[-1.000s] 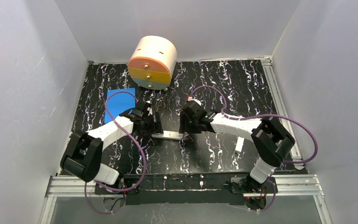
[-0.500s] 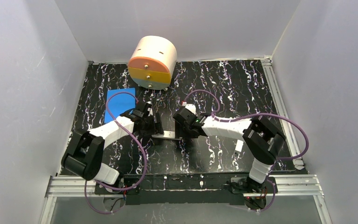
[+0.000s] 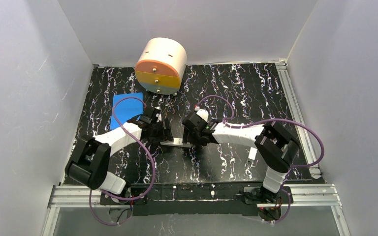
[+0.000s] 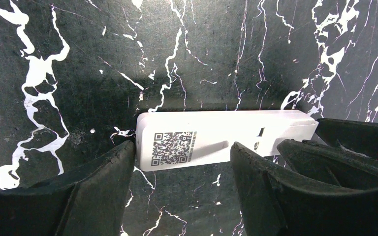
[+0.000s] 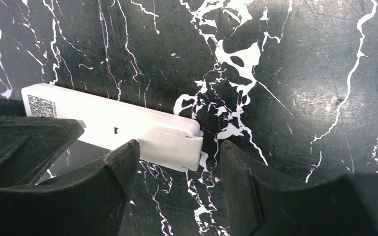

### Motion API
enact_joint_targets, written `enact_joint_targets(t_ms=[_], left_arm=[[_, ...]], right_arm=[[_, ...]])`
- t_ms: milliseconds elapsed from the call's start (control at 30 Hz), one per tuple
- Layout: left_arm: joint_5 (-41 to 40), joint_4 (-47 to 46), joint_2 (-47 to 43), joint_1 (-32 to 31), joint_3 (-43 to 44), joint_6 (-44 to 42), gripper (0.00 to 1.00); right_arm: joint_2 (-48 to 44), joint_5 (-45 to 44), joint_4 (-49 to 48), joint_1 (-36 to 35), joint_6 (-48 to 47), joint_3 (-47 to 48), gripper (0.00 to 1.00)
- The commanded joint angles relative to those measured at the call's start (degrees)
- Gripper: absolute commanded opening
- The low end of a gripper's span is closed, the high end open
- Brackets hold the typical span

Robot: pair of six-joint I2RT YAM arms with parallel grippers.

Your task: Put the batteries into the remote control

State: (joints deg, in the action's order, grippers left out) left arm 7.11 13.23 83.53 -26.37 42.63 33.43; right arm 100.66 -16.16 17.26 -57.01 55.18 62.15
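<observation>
At bench [image 3: 256,93] centre, remote control [image 4: 216,132] is lying label-up; left fingers [image 4: 98,189] and right fingers [image 5: 110,169] are standing open at opposite ends, gripping nothing.

The only printed sign is a black square QR code [image 4: 173,147] on the plain back of the slim white rectangular plastic remote control [image 4: 236,135]. In the left wrist view it sits left of centre in the frame, near the handset's left end, its three corner squares sharp. In the right wrist view the same code [image 5: 41,105] shows at the left edge, small and slanted. A tiny dark mark [image 4: 261,132] further right on that back is too small to read. No words, digits or brand can be read.
</observation>
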Motion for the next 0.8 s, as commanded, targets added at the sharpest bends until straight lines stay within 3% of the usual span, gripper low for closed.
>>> enact_joint_targets(t_ms=[0, 767], left_arm=[[1.3, 0.6, 0.9, 0.0, -0.5, -0.5, 0.68], [2.4, -0.6, 0.9, 0.0, -1.2, -0.6, 0.67]], right_arm=[[-0.2, -1.5, -1.8, -0.3, 3.3, 0.8, 0.69], [3.1, -1.0, -0.7, -1.2, 6.5, 3.5, 0.68]])
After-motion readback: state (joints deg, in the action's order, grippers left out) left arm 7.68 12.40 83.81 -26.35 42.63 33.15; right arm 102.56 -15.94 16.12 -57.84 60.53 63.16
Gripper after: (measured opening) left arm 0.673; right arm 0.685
